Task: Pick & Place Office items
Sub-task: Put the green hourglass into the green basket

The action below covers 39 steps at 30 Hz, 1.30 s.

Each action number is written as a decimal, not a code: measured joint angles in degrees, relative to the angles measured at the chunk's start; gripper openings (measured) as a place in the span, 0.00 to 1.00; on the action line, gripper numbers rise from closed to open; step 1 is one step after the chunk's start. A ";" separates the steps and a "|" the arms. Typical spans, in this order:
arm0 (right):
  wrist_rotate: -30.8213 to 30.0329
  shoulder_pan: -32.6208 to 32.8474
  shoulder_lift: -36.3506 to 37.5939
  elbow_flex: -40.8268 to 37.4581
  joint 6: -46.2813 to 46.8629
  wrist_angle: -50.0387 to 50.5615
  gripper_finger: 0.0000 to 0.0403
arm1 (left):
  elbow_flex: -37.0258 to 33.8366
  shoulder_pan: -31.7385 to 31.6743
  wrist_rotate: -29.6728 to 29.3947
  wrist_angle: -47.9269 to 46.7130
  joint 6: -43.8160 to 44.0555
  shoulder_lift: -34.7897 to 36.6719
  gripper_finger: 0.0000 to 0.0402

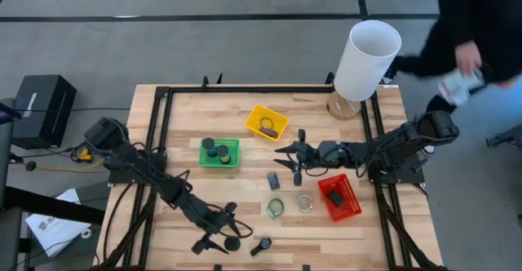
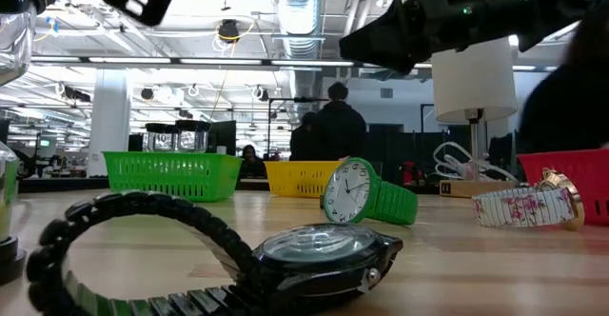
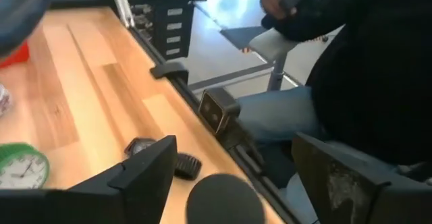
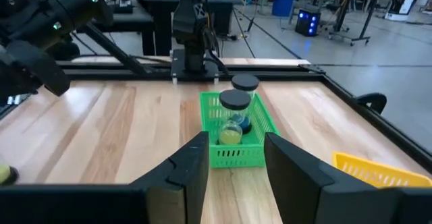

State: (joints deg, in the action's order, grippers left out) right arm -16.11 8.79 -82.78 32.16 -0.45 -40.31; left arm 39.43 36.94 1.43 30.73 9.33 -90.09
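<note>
You are hovering the open left tool (image 1: 218,243) beside the black watch (image 1: 261,246): light, floppy strap, so pinch its rigid case.

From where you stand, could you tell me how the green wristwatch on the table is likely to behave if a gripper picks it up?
The green wristwatch stands on edge with its strap curled into a loop, so a nudge would probably tip or roll it. The strap looks rubbery and would likely flex under a pinch. It seems light, and its round white face looks smooth, perhaps slippery.
</note>
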 joint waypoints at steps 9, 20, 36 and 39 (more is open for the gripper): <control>1.11 -0.61 -0.84 0.83 -0.20 0.77 0.33 | -0.01 -0.27 -0.35 0.28 0.13 -0.87 0.78; 1.11 -0.69 -0.90 0.83 -0.13 1.35 0.33 | 0.03 0.52 0.05 0.81 1.86 -7.18 0.79; 1.11 -0.69 -0.90 0.77 -0.02 1.35 0.33 | 0.03 0.21 3.48 2.03 1.70 -7.82 0.71; 1.11 -0.69 -0.90 0.77 -0.02 1.35 0.33 | 0.03 0.21 3.46 1.94 1.70 -7.82 0.67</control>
State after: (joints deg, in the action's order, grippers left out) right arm -15.00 8.10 -83.68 32.93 -0.47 -38.96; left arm 39.46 37.15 4.89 32.67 11.03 -97.91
